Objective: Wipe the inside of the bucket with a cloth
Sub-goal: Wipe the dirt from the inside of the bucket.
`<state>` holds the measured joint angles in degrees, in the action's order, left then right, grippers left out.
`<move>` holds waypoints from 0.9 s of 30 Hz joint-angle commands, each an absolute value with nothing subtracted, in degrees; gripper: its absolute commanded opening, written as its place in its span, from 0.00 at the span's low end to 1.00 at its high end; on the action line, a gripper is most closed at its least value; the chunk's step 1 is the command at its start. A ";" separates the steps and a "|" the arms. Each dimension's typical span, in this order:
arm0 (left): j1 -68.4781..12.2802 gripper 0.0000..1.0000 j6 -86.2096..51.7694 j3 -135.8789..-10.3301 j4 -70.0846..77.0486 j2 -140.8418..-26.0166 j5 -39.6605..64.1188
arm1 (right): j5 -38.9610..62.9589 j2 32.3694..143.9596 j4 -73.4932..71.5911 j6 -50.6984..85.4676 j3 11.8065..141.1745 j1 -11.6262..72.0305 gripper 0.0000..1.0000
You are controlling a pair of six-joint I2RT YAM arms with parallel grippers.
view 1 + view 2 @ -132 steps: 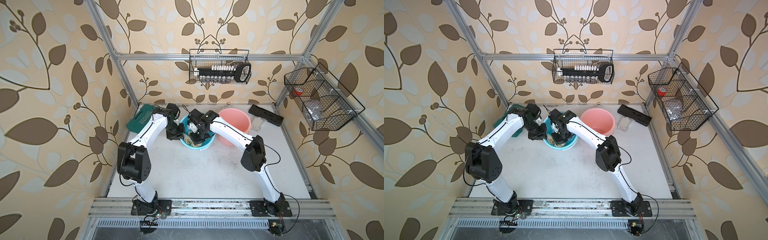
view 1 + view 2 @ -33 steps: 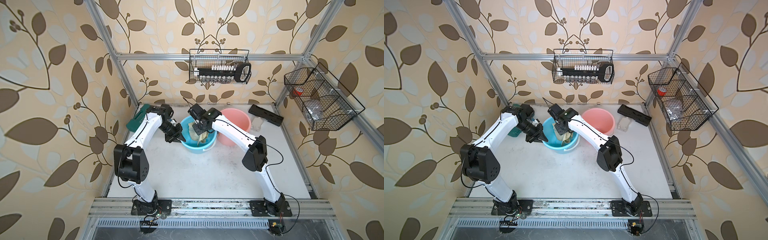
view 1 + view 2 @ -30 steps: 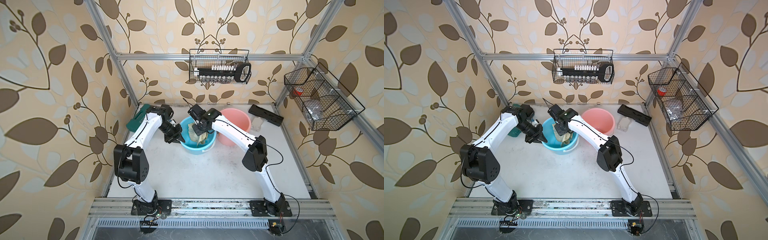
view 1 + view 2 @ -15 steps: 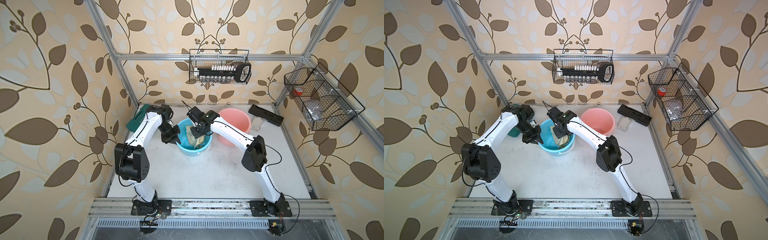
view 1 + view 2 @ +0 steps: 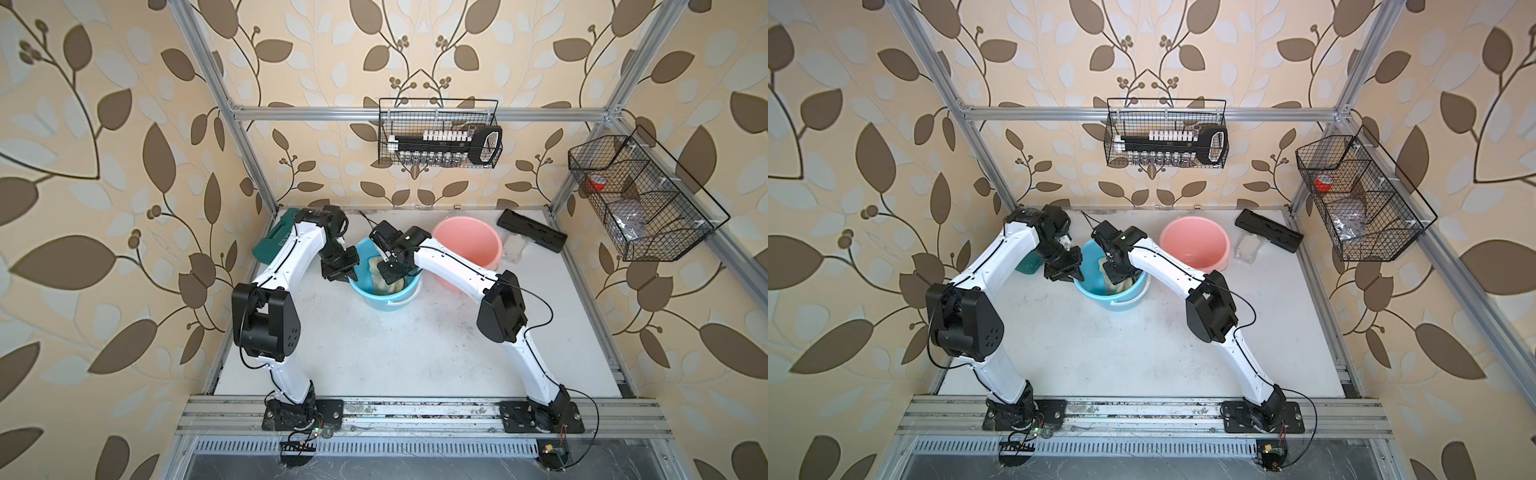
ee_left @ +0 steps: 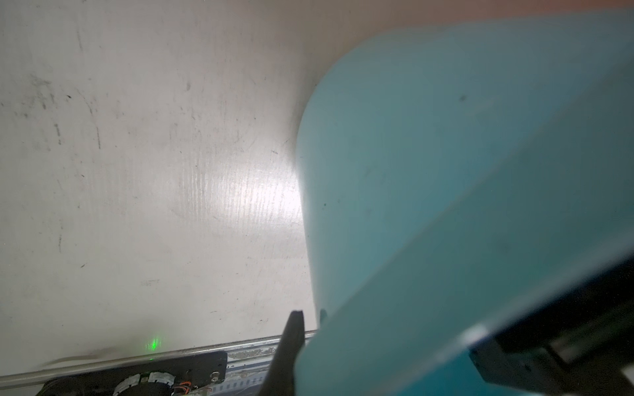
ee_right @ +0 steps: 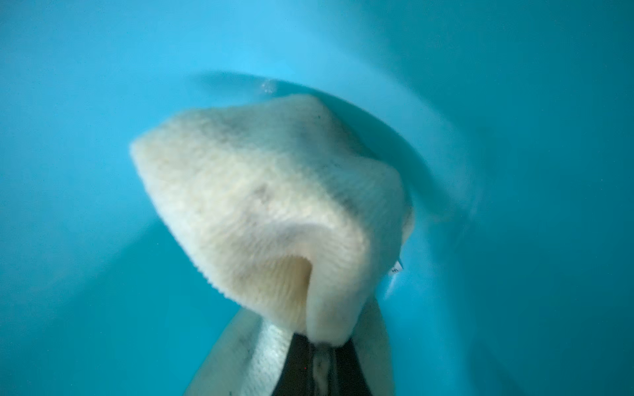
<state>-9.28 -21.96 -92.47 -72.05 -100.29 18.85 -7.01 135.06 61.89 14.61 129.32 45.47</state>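
Roughly, you're mid-wipe: right jaws are clamped on the cloth [image 7: 274, 205] down inside the blue bucket [image 5: 386, 301] on the counter [image 5: 374, 353], left jaws are pinched together on its rim, and the wall left unwiped can't be judged.

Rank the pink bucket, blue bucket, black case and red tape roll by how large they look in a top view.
Largest to smallest in a top view:
1. pink bucket and blue bucket: they look about alike, and the arms hide part of the blue one, so they are not ranked.
2. black case
3. red tape roll, clearly the smallest
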 commanded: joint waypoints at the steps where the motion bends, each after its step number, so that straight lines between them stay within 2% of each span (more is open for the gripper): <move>1: -9.16 0.10 -19.88 -91.54 -67.25 -99.79 13.80 | -6.15 136.54 63.25 15.65 129.94 45.52 0.00; 4: -9.14 0.00 -20.09 -90.56 -65.43 -99.07 12.75 | -6.86 136.54 63.49 15.50 130.09 45.53 0.00; 8: -9.77 0.00 -20.28 -89.19 -62.84 -97.96 11.62 | -9.48 136.49 64.29 15.17 130.28 45.47 0.00; 11: -11.13 0.00 -20.61 -87.70 -60.26 -96.68 9.95 | -15.23 137.28 66.29 14.44 131.92 45.96 0.00; 13: -12.97 0.00 -21.03 -87.02 -58.68 -95.54 7.49 | -19.51 139.44 69.84 14.13 135.60 46.37 0.00; 16: -15.87 0.00 -21.00 -86.55 -56.71 -93.81 3.03 | -20.81 144.31 76.57 14.06 142.79 46.51 0.00; 22: -16.79 0.00 -21.88 -83.34 -51.50 -90.22 1.75 | -14.34 144.89 76.07 14.88 139.28 46.57 0.00; 27: -17.05 0.00 -21.74 -80.87 -49.22 -87.64 1.45 | -0.79 145.61 74.65 15.86 139.53 46.60 0.00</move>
<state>-16.91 -22.55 -81.71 -52.58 -90.37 5.23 -10.37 144.53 74.54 14.85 140.11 46.37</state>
